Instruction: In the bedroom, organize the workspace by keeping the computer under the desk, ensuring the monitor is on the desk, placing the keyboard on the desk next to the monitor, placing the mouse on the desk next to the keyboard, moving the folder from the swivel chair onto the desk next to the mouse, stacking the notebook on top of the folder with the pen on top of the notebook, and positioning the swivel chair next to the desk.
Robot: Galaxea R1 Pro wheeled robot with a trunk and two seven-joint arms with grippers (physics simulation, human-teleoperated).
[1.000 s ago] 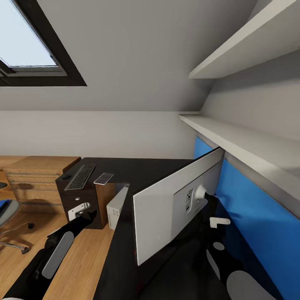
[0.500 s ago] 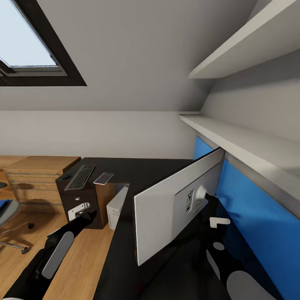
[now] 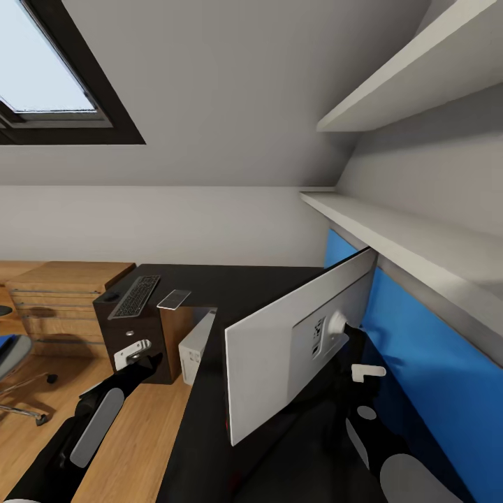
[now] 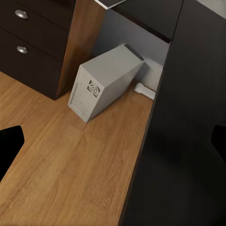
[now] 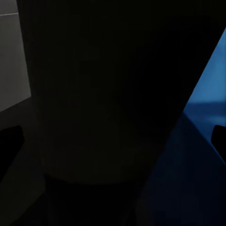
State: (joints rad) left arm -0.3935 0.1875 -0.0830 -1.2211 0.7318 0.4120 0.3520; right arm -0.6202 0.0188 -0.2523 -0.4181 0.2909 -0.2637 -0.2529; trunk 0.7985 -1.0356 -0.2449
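Observation:
The monitor (image 3: 286,353) stands on the black desk (image 3: 244,279), its white back toward me. My right gripper (image 3: 347,344) reaches behind it at the black stand (image 5: 108,94), fingers spread wide and open (image 5: 113,139). My left gripper (image 3: 137,353) hangs open (image 4: 113,141) over the wood floor near the computer (image 3: 195,346), a grey-white tower (image 4: 106,80) standing under the desk. The keyboard (image 3: 135,295) and the grey notebook (image 3: 174,299) lie on the desk's far wing. A small dark oval (image 3: 106,297) beside the keyboard looks like the mouse. The swivel chair (image 3: 15,363) holds the blue folder (image 3: 5,341). The pen is not identifiable.
Dark drawers with silver knobs (image 4: 21,28) sit beside the computer. A short white stick-like piece (image 4: 145,91) lies on the floor behind it. A light wood cabinet (image 3: 56,293) stands at the left wall. White shelves (image 3: 405,237) and a blue panel (image 3: 433,377) close in on the right.
The monitor's near edge has shifted very slightly to the right since a second ago. Both arms look still.

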